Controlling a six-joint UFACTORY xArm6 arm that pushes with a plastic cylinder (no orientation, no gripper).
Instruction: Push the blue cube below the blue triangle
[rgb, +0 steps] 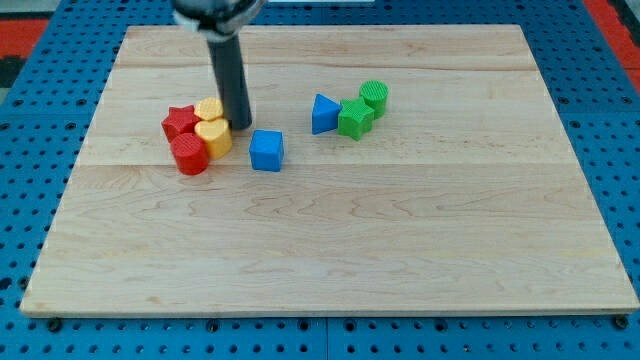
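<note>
Smooth plastic blue cube (266, 150) is seen on grained wooden board (330, 240); my tip (240, 126) is planted just upper-left; rod's top is cropped; no jaws fitted.

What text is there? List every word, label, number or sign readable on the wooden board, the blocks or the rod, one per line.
None: no readable text anywhere in the camera view.
The pale wooden board shows only grain.
The blue plastic cube, blue plastic triangle and the red, yellow and green blocks are unmarked.
The dark rod bears nothing; my tip rests just right of the yellow blocks, up-left of the cube.
</note>
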